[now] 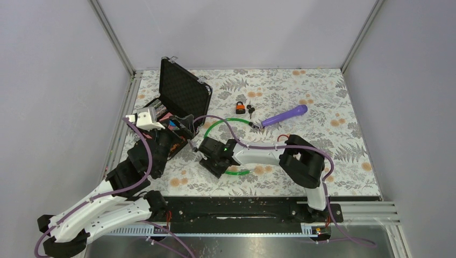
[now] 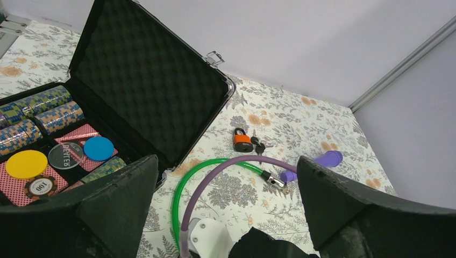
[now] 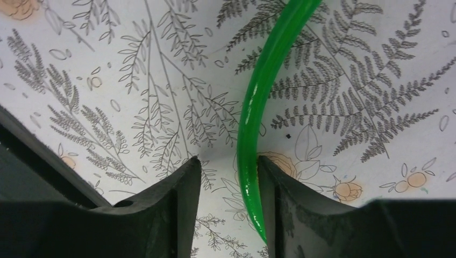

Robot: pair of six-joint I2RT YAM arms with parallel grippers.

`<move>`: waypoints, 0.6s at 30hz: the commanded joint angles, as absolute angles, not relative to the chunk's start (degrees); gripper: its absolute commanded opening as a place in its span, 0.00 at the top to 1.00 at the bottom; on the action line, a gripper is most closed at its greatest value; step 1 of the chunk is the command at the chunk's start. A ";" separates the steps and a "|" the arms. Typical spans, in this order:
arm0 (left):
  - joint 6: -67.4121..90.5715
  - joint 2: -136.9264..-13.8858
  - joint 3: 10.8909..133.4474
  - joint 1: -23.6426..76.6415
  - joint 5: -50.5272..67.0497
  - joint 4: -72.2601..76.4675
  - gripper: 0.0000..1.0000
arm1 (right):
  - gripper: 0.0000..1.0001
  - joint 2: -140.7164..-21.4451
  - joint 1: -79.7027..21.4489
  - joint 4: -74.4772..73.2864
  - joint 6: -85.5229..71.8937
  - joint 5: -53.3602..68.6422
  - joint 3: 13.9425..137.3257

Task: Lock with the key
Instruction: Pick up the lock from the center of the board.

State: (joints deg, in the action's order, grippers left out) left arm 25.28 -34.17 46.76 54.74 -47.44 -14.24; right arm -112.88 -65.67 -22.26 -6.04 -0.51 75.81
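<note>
Floral-print worktop (image 1: pixel 322 156) inside grey walls: right pincer set over a green cable, padlock and keys untouched farther back.

Nearest the bases, the right pincer (image 3: pixel 228 166) is down on the worktop at a middling width, straddling the green cable (image 3: pixel 253 123). The cable lies against one finger with a gap to the other, so nothing is clamped. To the left, the left pincer (image 2: pixel 226 161) hangs wide and empty beside the open poker-chip case (image 2: pixel 150 75). Farther back, the orange padlock (image 1: pixel 240 107) lies with its keys (image 1: pixel 250 111) just beside it, well apart from both pincers, and a purple cylinder (image 1: pixel 285 114) lies to their right. Risks, as I judge them: the off-centre cable could squirt out as the fingers close. Pulling it could also sweep its far loop into the padlock and keys and scatter them.
</note>
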 commanded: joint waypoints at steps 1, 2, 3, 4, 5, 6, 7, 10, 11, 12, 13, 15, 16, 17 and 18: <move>24.10 -33.45 48.74 54.52 -49.34 -13.62 0.01 | 0.58 -114.41 -66.14 -25.01 -4.75 -2.96 78.05; 24.08 -33.40 48.70 54.51 -49.38 -13.60 0.01 | 0.67 -114.35 -66.10 -25.31 -4.67 -3.38 78.23; 24.01 -33.39 48.69 54.55 -49.46 -13.62 0.01 | 0.76 -114.20 -66.16 -25.76 -4.55 -3.76 78.49; 24.00 -33.40 48.69 54.51 -49.44 -13.58 0.01 | 0.84 -113.94 -66.15 -25.98 -4.45 -4.33 78.51; 23.99 -33.41 48.69 54.53 -49.43 -13.62 0.01 | 0.91 -113.54 -66.13 -26.06 -4.45 -4.98 78.50; 23.99 -33.40 48.69 54.52 -49.40 -13.61 0.01 | 0.98 -113.03 -66.11 -26.04 -4.46 -5.69 78.44; 24.04 -33.42 48.69 54.50 -49.40 -13.62 0.01 | 1.00 -112.15 -66.14 -26.10 -4.47 -6.38 78.40; 24.24 -33.41 48.60 54.55 -49.37 -13.79 0.01 | 1.00 -109.21 -66.11 -26.04 -4.36 -6.56 78.03; 24.44 -33.33 48.67 54.50 -49.44 -13.98 0.01 | 1.00 -107.80 -66.10 -25.93 -4.46 -6.19 77.86; 24.99 -33.29 48.64 54.54 -49.59 -14.20 0.01 | 1.00 -106.15 -66.14 -25.65 -4.57 -5.78 77.44; 25.69 -33.10 48.69 54.54 -49.69 -14.43 0.01 | 1.00 -104.32 -66.10 -25.11 -4.64 -5.14 76.97; 26.66 -32.60 48.49 54.53 -49.17 -14.58 0.01 | 1.00 -100.04 -66.14 -23.87 -5.06 -4.15 76.01; 27.10 -32.42 48.37 54.50 -48.91 -14.54 0.01 | 1.00 -97.99 -66.06 -23.39 -5.25 -3.57 75.54; 27.51 -32.28 48.21 54.51 -48.62 -14.45 0.01 | 1.00 -95.81 -66.02 -23.01 -5.39 -3.24 75.20; 27.94 -32.23 48.04 54.49 -48.28 -14.47 0.01 | 1.00 -93.95 -66.01 -22.56 -5.69 -2.95 74.77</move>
